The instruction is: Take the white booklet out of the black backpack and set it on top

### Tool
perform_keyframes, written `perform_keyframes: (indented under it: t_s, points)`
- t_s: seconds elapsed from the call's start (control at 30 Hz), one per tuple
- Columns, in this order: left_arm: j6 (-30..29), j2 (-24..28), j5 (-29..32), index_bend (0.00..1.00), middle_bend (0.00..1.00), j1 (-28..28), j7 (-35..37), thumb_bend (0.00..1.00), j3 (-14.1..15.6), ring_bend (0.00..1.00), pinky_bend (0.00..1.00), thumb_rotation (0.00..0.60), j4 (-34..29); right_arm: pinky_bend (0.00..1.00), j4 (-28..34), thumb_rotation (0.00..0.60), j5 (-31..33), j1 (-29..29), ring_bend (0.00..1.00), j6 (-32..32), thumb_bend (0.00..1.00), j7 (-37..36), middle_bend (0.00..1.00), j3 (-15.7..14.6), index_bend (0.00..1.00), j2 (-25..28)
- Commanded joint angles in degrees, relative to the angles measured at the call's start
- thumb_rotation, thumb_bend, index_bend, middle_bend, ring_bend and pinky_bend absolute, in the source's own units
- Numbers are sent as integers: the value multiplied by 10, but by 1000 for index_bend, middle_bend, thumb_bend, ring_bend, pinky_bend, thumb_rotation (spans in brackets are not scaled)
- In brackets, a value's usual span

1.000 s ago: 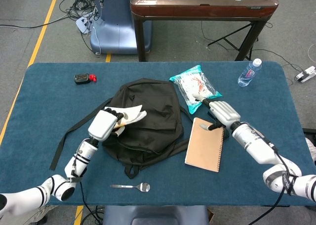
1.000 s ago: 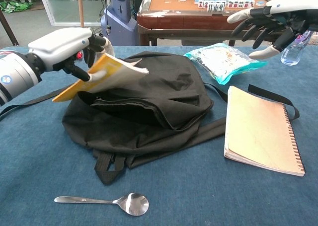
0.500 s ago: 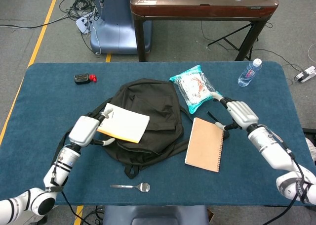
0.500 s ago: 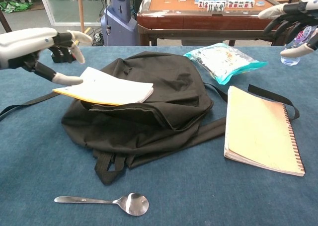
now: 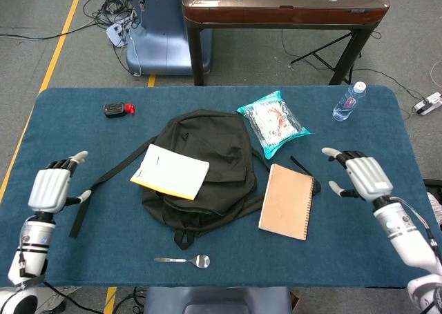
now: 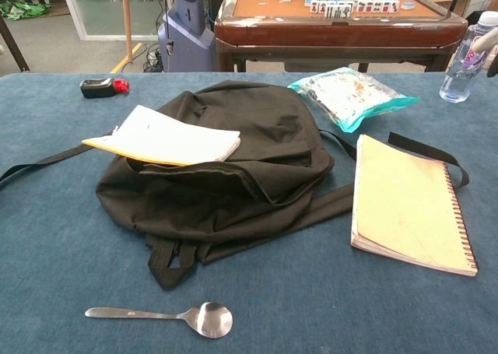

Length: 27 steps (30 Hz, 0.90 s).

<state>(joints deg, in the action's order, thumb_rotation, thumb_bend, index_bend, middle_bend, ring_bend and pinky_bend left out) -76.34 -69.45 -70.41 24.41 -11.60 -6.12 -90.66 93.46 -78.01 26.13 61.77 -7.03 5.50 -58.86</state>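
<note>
The white booklet [image 5: 170, 170] [image 6: 166, 137] lies flat on the left part of the black backpack [image 5: 206, 168] [image 6: 233, 163], its yellow underside showing at the edge. No hand touches it. My left hand [image 5: 52, 185] hovers over the table's left side, fingers spread, holding nothing. My right hand [image 5: 362, 175] is open over the right side, beyond the brown notebook [image 5: 286, 201]. In the chest view only a fingertip of my right hand [image 6: 490, 41] shows at the right edge.
A brown spiral notebook [image 6: 408, 204] lies right of the backpack. A teal snack bag [image 5: 273, 122], a water bottle [image 5: 349, 101], a small black-and-red device [image 5: 118, 109] and a spoon [image 5: 184, 261] sit around it. Backpack straps [image 5: 103, 183] trail left.
My left hand let go of the booklet, which now rests on the backpack, and drew back to the left. My right hand pulled away to the right.
</note>
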Motion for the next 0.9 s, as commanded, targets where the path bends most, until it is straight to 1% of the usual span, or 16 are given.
perform_keyframes:
  t_s: [0.03,0.23,0.33,0.43,0.53,0.6,0.9]
  points:
    - [-35,14,-1,207,294,-32,-4,170,11,308,283,600,-7,245,2,600,-26,-57,255,83,313,42,314,-24,170,-20]
    - [-68,40,-16,212,294,-74,-22,170,32,308,282,600,-38,245,5,600,-48,-125,257,178,313,58,317,-45,180,-40]
    - [-80,47,-25,238,294,-89,-19,170,38,308,280,600,-53,245,3,600,-56,-149,258,211,313,64,328,-51,203,-48]
    - [-101,45,-50,245,294,-105,-8,170,44,308,278,600,-59,245,3,600,-59,-171,257,235,313,68,333,-56,210,-53]
    - [-101,50,-61,246,294,-114,-23,169,55,308,270,600,-73,245,8,600,-59,-183,257,245,313,65,335,-56,210,-48]
    - [-102,51,-67,245,294,-118,-28,169,56,308,265,600,-81,245,11,600,-58,-188,257,246,313,64,335,-56,210,-44]
    - [-107,37,-87,244,294,-124,-45,169,47,308,263,600,-92,245,14,600,-61,-193,257,232,313,58,335,-53,210,-31]
